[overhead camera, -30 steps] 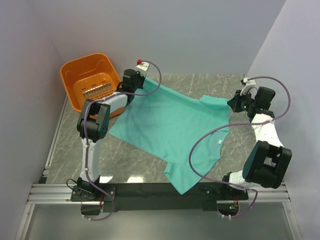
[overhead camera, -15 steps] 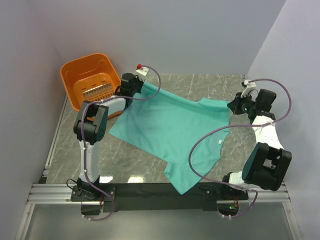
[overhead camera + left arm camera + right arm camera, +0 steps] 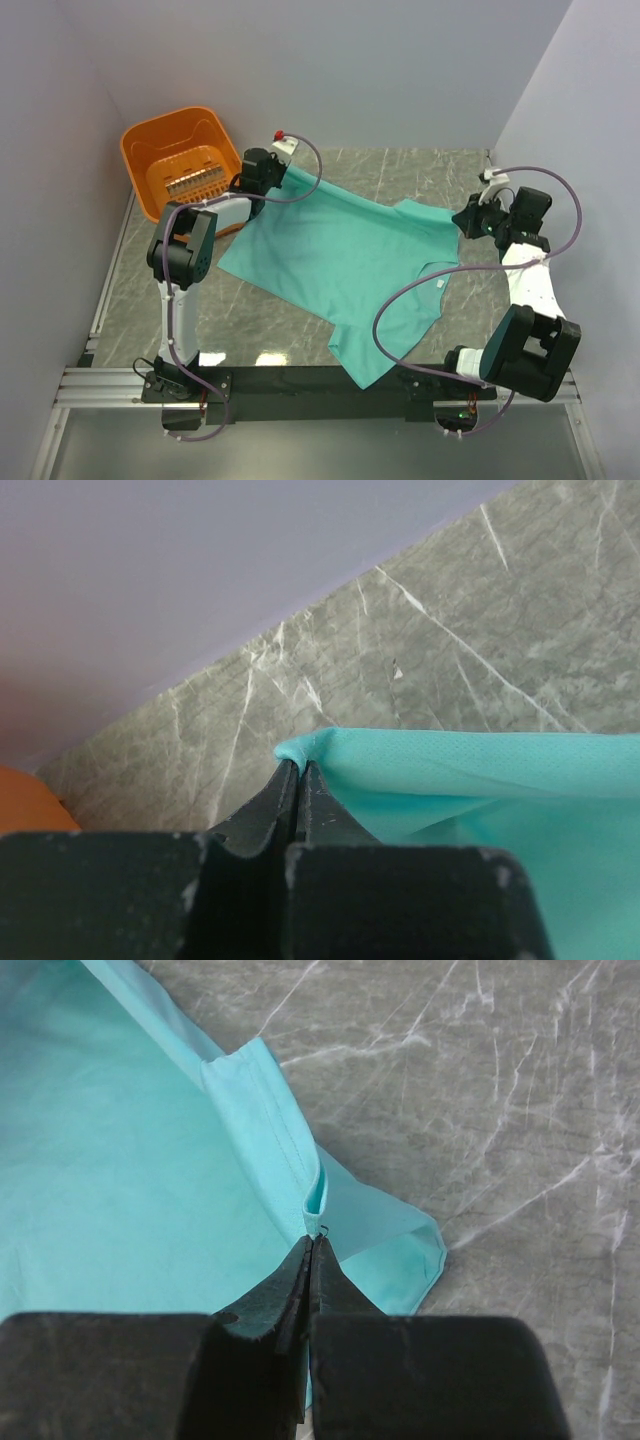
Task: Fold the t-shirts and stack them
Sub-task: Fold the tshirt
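Observation:
A teal-green t-shirt (image 3: 345, 255) lies spread across the marble table, its neck with a small white label (image 3: 441, 283) toward the right. My left gripper (image 3: 282, 170) is at the far left corner of the cloth, shut on the t-shirt's edge (image 3: 305, 748), which bunches between the black fingers (image 3: 270, 805). My right gripper (image 3: 462, 220) is at the far right, shut on a hemmed fold of the t-shirt (image 3: 312, 1205) by a sleeve. In the right wrist view the sleeve cloth (image 3: 400, 1240) lies slack just under the tips.
An orange plastic basket (image 3: 185, 160) stands at the far left corner, close behind the left arm. Grey walls close in the back and both sides. The right arm's cable (image 3: 400, 300) loops over the shirt. Bare marble (image 3: 130, 300) lies at the left front.
Both grippers kept their hold. The right gripper drifted slightly toward the front; the left gripper shifted a little toward the front.

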You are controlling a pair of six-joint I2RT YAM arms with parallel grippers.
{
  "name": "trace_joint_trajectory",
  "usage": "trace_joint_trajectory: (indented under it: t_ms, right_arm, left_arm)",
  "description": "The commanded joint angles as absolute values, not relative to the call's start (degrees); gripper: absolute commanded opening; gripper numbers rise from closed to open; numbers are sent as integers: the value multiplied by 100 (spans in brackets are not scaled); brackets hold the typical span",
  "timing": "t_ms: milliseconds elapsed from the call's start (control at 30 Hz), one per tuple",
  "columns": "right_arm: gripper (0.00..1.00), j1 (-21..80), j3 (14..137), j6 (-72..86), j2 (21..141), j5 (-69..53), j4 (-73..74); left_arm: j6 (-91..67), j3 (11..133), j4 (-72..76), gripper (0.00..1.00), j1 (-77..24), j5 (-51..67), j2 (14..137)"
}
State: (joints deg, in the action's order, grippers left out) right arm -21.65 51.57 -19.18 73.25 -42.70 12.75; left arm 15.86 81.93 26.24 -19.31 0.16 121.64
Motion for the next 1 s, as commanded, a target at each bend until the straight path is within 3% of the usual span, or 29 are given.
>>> trace_joint_trajectory:
  t_ms: [0, 967]
  right_arm:
    - [0, -2215, 5028, -2074, 7093, -4201, 1292]
    - [0, -2224, 4887, -2180, 7119, -4227, 1441]
  left_arm:
    - [1740, 8016, 2865, 0, -1925, 18, 11848]
    - [1732, 7708, 3023, 1, -1925, 18, 11698]
